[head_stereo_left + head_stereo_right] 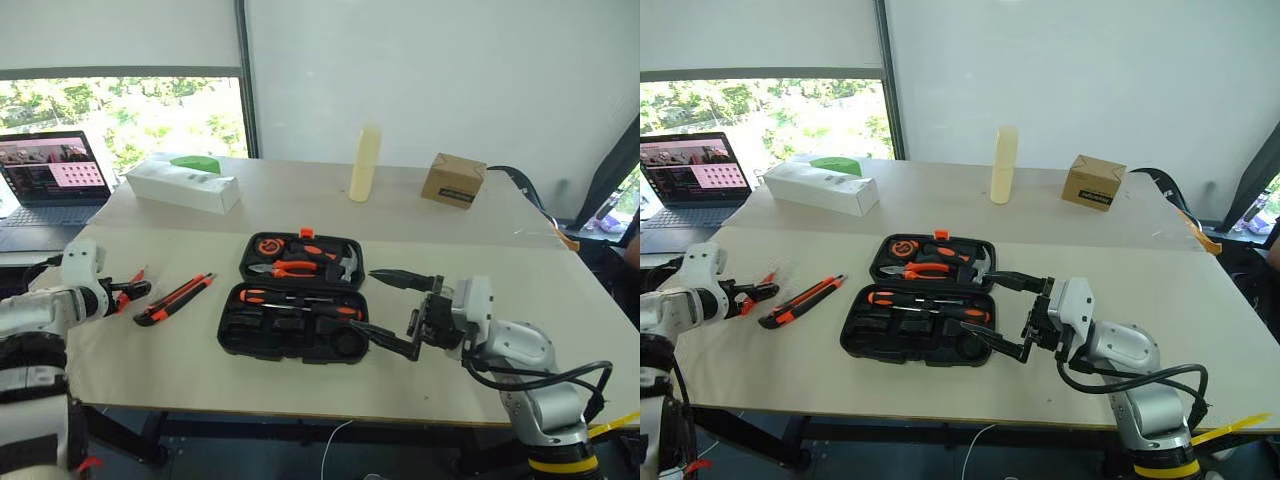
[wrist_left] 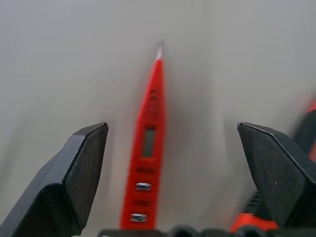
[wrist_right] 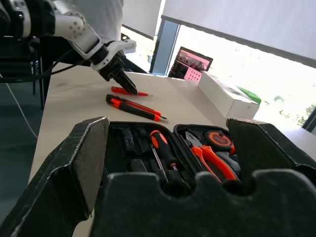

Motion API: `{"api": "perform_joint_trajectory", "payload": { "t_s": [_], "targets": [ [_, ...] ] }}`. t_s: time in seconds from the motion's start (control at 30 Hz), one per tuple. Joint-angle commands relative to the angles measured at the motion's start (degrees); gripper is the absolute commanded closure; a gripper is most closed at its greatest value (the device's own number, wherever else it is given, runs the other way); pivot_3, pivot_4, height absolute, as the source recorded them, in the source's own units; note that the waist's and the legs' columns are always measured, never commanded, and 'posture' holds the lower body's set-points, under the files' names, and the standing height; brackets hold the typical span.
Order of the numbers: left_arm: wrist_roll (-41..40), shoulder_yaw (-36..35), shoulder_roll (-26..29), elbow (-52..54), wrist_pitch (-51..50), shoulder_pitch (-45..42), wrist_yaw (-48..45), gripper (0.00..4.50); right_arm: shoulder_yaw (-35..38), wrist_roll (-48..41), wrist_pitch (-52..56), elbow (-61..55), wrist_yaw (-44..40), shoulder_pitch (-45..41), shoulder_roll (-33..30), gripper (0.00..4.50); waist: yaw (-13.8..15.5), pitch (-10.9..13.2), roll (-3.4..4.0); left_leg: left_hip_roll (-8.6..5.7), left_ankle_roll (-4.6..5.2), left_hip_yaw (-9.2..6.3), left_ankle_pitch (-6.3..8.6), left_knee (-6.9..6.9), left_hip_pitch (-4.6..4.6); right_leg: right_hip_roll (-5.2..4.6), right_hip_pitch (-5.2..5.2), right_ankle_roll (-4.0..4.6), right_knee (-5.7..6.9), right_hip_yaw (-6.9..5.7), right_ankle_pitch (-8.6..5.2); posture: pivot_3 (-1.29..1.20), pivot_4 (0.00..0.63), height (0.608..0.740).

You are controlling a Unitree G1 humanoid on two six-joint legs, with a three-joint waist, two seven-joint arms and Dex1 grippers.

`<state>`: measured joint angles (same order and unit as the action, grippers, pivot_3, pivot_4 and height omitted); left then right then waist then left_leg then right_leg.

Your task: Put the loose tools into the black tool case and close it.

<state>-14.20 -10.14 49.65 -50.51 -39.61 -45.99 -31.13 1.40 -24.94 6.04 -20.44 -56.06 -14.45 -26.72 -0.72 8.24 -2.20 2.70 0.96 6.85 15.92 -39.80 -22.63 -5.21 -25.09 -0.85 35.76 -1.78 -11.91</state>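
Jaws of the left gripper (image 2: 173, 173) stand wide apart and empty, with the small orange tester screwdriver (image 2: 148, 148) lying lengthwise between them on the desk (image 1: 150, 370) and the black-orange utility knife (image 1: 175, 298) just outside one jaw. To grip well, lower squarely, close across the tester's body, and keep clear of the knife. Right gripper (image 1: 400, 312), jaws likewise apart and empty, hangs beside the open black tool case (image 1: 290, 345), where both screwdrivers already lie.
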Motion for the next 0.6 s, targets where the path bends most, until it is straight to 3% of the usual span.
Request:
{"api": "perform_joint_trajectory", "payload": {
  "t_s": [0.03, 0.07, 0.1, 0.3, 0.43, 0.6],
  "targets": [
    [2.5, 1.1, -0.2, -5.1, 2.8, -3.9, -2.3, 0.0, 0.6, -1.2, 0.1, -1.4, 1.0, -0.4, -0.7, 0.07, 0.1, 0.0, 0.0, 0.0, 0.0, -0.01, 0.0, -0.03, -0.04, -0.02, 0.0, -0.01, 0.0, -0.04, 0.0, 0.0, 0.15, 0.74],
    [3.1, 1.5, -0.5, -6.7, 3.5, -4.6, -2.7, 0.53, 0.5, -1.2, 0.0, -1.5, 1.1, -0.3, -0.7, 0.0, 0.1, 0.0, 0.0, 0.0, 0.0, 0.0, 0.0, -0.03, -0.08, -0.03, -0.01, -0.01, 0.0, -0.06, -0.01, 0.0, 0.15, 0.74],
    [3.5, 1.6, -0.6, -7.8, 4.3, -5.1, -3.3, 0.61, 0.4, -1.1, -0.1, -1.5, 1.1, -0.2, -0.7, 0.0, 0.1, 0.0, 0.0, 0.0, 0.01, -0.01, 0.0, -0.05, -0.09, -0.04, -0.01, -0.01, 0.01, -0.08, -0.01, 0.0, 0.15, 0.74],
    [5.1, 1.3, -0.8, -11.9, 7.0, -6.9, -4.9, 2.65, 0.2, -0.9, -0.5, -1.7, 1.3, 0.4, -1.4, 0.0, 0.2, 0.0, -0.01, 0.0, 0.02, -0.05, 0.01, -0.1, -0.1, -0.08, 0.0, -0.02, 0.09, -0.14, -0.01, 0.0, 0.15, 0.74],
    [-0.6, -5.0, -0.3, -10.0, 12.9, -7.4, -12.8, 4.05, 0.8, -1.1, -0.6, -2.6, 1.5, 2.0, -2.2, 0.0, 0.3, 0.0, -0.06, 0.01, 0.02, -0.09, 0.0, -0.11, -0.13, -0.08, 0.0, -0.02, 0.12, -0.18, -0.01, 0.0, 0.15, 0.74],
    [-6.1, -3.3, 0.1, 6.4, 23.1, -1.8, -39.8, 4.06, 3.9, -2.6, -0.1, -4.3, 1.2, 5.2, -5.2, 0.0, 0.5, 0.1, -0.22, 0.05, -0.01, -0.24, -0.01, -0.37, -0.45, -0.08, -0.09, -0.01, 0.1, -0.4, -0.01, 0.0, 0.15, 0.74]
  ]
}}
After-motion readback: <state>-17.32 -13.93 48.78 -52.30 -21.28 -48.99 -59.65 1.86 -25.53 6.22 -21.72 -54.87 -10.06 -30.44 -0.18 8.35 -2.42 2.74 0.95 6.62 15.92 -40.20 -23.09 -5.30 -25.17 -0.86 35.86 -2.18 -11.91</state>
